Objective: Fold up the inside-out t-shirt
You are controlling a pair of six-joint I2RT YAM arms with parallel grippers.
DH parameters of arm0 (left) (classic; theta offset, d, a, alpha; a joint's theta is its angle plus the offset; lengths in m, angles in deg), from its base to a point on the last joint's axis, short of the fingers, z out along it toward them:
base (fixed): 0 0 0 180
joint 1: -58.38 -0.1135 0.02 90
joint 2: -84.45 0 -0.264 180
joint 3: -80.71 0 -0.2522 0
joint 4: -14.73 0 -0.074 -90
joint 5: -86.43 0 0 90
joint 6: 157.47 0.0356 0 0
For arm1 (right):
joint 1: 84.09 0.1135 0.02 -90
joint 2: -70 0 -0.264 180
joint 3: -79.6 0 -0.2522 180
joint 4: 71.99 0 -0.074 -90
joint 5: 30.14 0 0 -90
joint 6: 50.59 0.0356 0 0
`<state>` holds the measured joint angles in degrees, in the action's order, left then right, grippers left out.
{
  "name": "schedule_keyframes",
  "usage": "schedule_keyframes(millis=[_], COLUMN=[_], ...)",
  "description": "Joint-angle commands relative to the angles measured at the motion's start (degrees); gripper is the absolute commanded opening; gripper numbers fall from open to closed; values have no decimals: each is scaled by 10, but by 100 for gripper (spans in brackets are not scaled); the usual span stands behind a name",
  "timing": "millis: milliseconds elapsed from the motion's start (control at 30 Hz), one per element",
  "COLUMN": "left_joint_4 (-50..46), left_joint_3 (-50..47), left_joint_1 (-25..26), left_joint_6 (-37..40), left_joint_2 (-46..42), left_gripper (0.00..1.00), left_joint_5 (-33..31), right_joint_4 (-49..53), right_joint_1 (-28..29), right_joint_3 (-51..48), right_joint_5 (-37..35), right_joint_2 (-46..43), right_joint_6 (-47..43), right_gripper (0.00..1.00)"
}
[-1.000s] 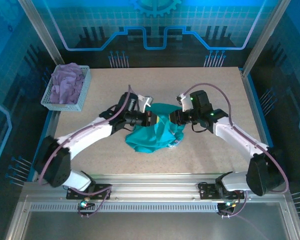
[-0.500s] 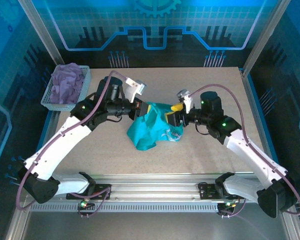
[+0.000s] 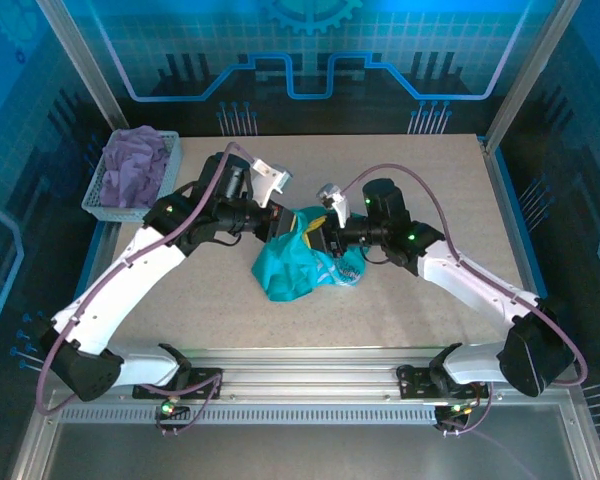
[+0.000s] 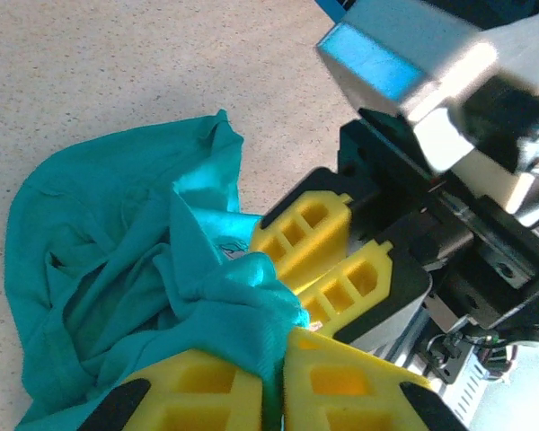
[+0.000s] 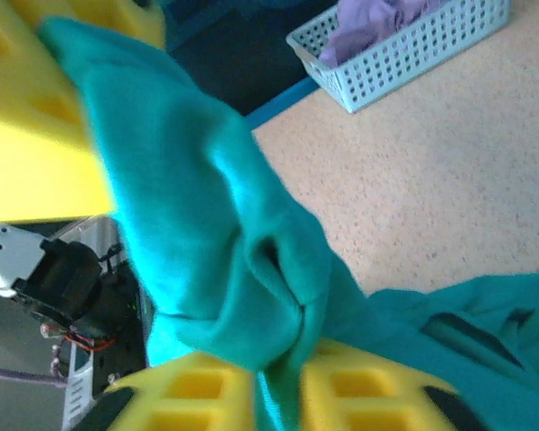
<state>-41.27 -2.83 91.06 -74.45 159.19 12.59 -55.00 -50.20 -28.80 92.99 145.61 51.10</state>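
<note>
The teal soft cloth inside-out t-shirt (image 3: 292, 268) lay crumpled near the middle of the speckled beige bench (image 3: 430, 180). Its upper part was drawn up into a bunch between the two arms, and the rest trailed on the surface toward 7 o'clock. The left gripper (image 3: 282, 227) met that bunch from 10 o'clock and the right gripper (image 3: 317, 238) met it from 3 o'clock, their tips close together over the cloth. In the left wrist view, the left gripper's yellow ribbed fingers (image 4: 189, 395) sat at 6 o'clock, pressed together with a fold of teal cloth pinched in the narrow seam between them. The other arm's yellow fingers (image 4: 310, 232) stood just beside a little right of centre, touching the same bunch, and loose folds of the t-shirt spread over the bench toward 9 o'clock. In the right wrist view, the right gripper's own fingers (image 5: 198, 393) were likewise closed on a thick twisted fold of the cloth, which rose toward 11 o'clock against a yellow block of the left gripper. A pale blue plastic mesh basket (image 3: 120, 212) holding a lavender-purple cloth garment (image 3: 135, 165) stood at the bench's 10 o'clock corner, well apart from the t-shirt.
</note>
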Motion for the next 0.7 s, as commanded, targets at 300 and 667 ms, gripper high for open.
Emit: schedule_keyframes(millis=[300,667], left_joint_4=[70,208], left_joint_3=[-44,-284], left_joint_1=[-47,-103], left_joint_6=[-89,-367], left_joint_2=[-22,-162], left_gripper=[52,75], left_joint_5=[-70,-34], right_joint_4=[-162,-219], right_joint_1=[-3,-7], right_joint_3=[-49,-87], right_joint_5=[-60,-132], right_joint_2=[-3,-12], right_joint_6=[156,210], right_gripper=[0,0])
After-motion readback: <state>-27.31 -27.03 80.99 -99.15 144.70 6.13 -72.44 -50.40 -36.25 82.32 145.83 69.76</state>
